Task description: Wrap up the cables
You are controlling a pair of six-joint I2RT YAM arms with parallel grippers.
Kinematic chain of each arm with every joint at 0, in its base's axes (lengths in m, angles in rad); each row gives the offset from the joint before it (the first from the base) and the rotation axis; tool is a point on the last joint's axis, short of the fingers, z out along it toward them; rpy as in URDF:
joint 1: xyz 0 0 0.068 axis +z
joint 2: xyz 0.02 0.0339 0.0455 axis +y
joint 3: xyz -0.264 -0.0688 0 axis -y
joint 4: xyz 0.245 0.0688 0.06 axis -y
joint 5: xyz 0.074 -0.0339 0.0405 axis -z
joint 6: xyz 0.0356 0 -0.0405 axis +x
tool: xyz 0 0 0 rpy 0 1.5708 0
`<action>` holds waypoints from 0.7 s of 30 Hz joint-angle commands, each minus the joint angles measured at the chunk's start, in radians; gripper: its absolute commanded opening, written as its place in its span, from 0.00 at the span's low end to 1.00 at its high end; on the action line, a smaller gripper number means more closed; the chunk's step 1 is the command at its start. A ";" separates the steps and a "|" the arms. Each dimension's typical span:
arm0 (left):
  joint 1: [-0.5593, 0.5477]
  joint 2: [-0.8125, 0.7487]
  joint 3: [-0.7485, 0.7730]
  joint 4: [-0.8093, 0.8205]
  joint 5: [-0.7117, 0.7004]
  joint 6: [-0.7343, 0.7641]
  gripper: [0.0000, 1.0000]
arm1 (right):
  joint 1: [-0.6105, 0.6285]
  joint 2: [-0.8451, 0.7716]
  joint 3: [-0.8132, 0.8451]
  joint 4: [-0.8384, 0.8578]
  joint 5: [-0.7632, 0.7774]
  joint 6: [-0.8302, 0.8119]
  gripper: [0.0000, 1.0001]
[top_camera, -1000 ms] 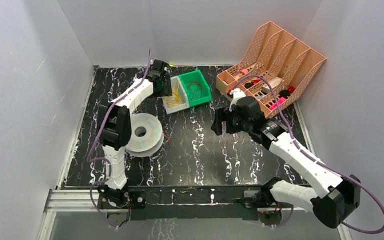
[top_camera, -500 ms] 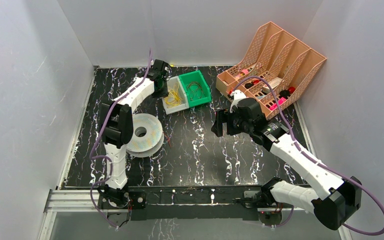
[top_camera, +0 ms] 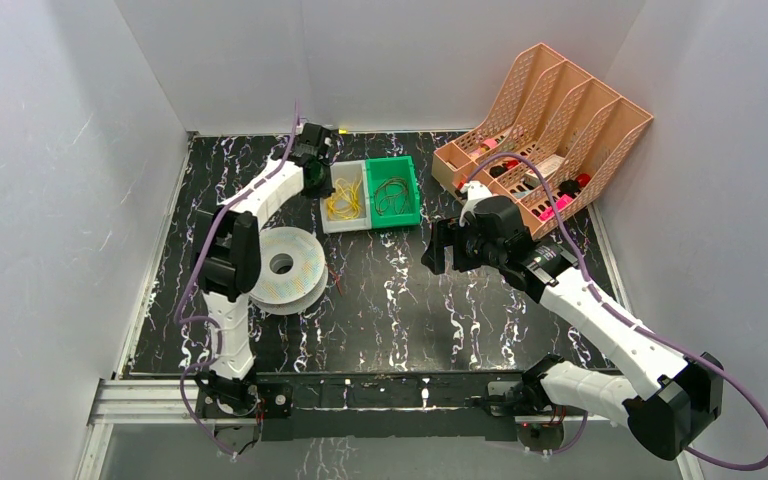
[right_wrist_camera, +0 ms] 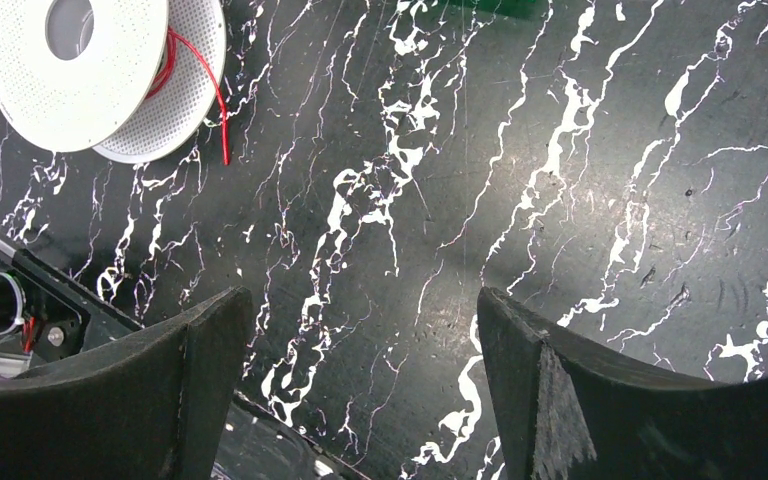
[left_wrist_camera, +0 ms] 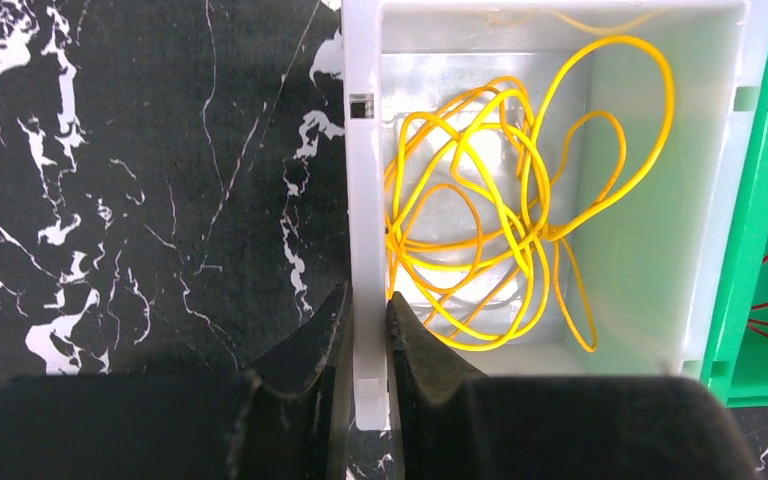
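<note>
Left wrist view: the left gripper pinches the left wall of the white bin, one finger outside and one inside. The yellow cables lie tangled in the bin, ungripped.
A pull from this hold would likely drag or tip the bin, since only its thin wall is caught. The inner finger sits just beside the nearest loops and could snag them, and the green bin alongside might get shoved. Only the top view places the spool close to the bins. The right wrist view shows a red wire trailing off that spool, and the right gripper with jaws spread wide above the table.
</note>
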State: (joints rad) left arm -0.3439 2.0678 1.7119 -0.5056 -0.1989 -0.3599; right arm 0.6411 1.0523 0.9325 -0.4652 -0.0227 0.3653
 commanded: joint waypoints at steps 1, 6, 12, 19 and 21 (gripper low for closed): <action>0.000 -0.103 -0.061 -0.015 0.063 -0.011 0.00 | -0.002 -0.019 -0.010 0.023 0.003 0.017 0.90; -0.027 -0.163 -0.116 -0.001 0.100 -0.011 0.00 | -0.001 -0.025 -0.008 0.013 0.009 0.027 0.89; -0.092 -0.223 -0.182 0.012 0.095 -0.032 0.00 | -0.002 -0.041 -0.021 -0.006 0.021 0.043 0.89; -0.182 -0.272 -0.221 0.009 0.063 -0.063 0.00 | -0.002 -0.068 -0.036 -0.027 0.040 0.058 0.89; -0.205 -0.292 -0.237 0.009 0.058 -0.087 0.00 | -0.001 -0.072 -0.034 -0.036 0.047 0.060 0.89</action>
State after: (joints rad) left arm -0.5121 1.8885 1.4952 -0.4942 -0.1387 -0.4026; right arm 0.6411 1.0065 0.8978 -0.4953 0.0010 0.4129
